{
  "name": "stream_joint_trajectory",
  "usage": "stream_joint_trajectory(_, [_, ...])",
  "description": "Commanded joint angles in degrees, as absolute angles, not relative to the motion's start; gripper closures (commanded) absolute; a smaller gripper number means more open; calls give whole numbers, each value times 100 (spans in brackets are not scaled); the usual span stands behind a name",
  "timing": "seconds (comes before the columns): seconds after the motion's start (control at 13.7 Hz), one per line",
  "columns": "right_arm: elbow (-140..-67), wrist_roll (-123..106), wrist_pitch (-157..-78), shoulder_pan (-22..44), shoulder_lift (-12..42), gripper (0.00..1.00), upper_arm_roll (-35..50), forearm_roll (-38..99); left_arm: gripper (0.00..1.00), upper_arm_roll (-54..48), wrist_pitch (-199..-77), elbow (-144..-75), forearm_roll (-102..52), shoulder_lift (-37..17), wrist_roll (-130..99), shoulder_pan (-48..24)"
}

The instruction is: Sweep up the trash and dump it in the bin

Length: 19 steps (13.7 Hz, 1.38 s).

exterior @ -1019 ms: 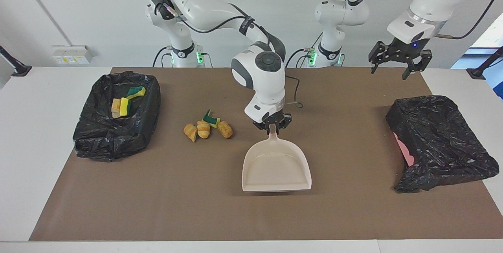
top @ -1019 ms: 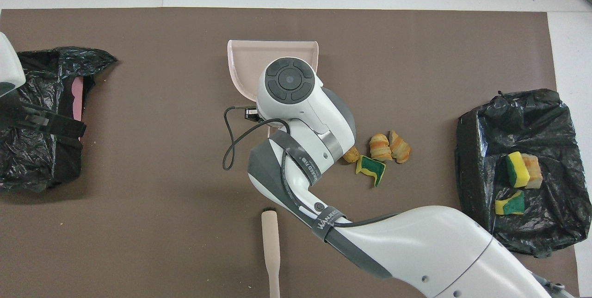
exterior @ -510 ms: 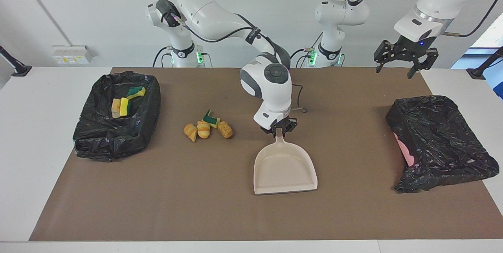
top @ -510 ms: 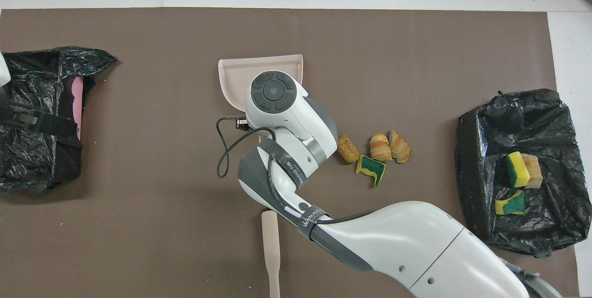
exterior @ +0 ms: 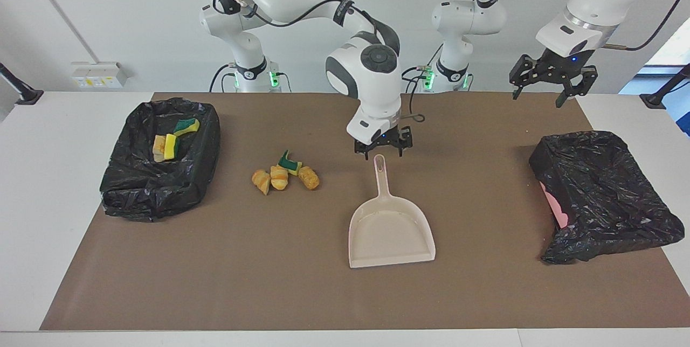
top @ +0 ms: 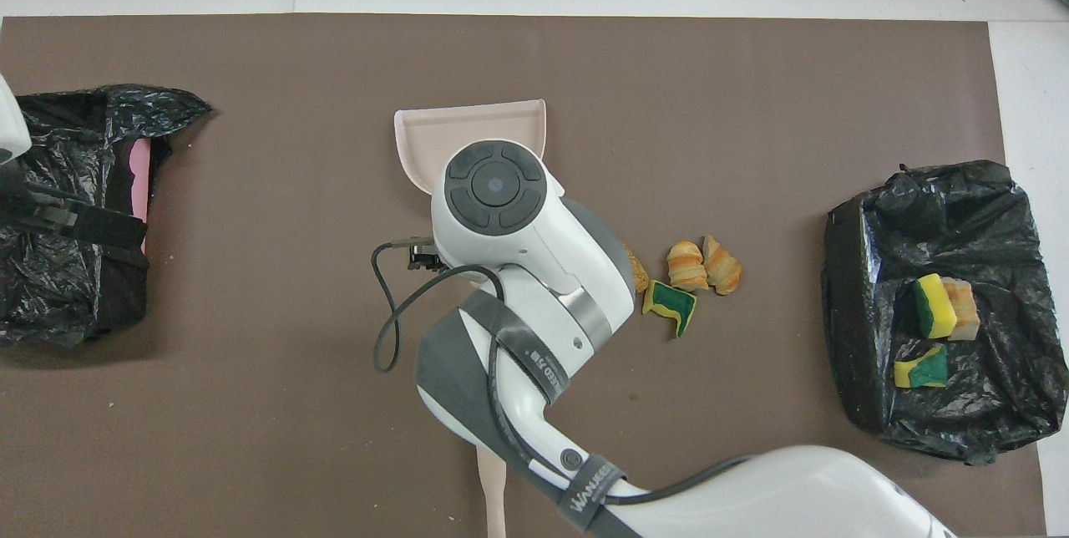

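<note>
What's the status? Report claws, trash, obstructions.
Right claw open, over dustpan handle, dustpan released. Left claw open, waiting above lined bin. Trash pile unswept on mat; nothing blocking.

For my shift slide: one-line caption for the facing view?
Right gripper open above the dustpan handle, trash unswept on the mat, left gripper waiting.

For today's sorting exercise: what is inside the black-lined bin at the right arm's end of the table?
In the bin lie yellow-green sponge chunks and a bread piece. Anything under them or the liner's folds is hidden.
</note>
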State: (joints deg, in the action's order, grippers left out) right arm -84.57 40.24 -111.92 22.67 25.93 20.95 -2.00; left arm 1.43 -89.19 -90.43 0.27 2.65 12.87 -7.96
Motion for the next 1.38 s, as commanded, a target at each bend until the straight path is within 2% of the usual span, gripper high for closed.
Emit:
stream_joint_trajectory(0.0, [-10076,3999,-11364,2424,1374,0,2118,201,0,97,-9052,-9018,35,255,1205,-835])
stream_joint_trajectory(0.22, [-11307,3947,-11618,2811,556,0,2127,692,0,-289,-9394,-9017,35,159,75,-826])
stream_joint_trajectory(0.44, [-12582,3885,-12126,3215,-226,0,2127,1185,0,-728,-9798,-9017,44,-183,-718,-809])
stream_joint_trajectory(0.66, [-13515,4008,-13031,3857,-290,0,2127,1283,0,-1369,-10273,-9061,96,-597,-1413,-765])
stream_joint_trajectory(0.87, [-13693,4087,-13069,4042,-430,0,2127,1292,0,-1791,-10695,-9123,184,-1035,-2090,-817])
stream_joint_trajectory(1.16, [-13913,4096,-13078,4305,-554,0,2127,1292,0,-2697,-11476,-9271,1387,-1915,-3618,-826])
stream_joint_trajectory(1.24, [-13913,4113,-13061,4350,-554,5,2127,1292,0,-2716,-11626,-9377,1415,-1977,-3691,-835])
stream_joint_trajectory(1.31, [-13930,4122,-13052,4351,-562,16,2127,1301,0,-2725,-11741,-9465,1415,-2038,-3709,-852])
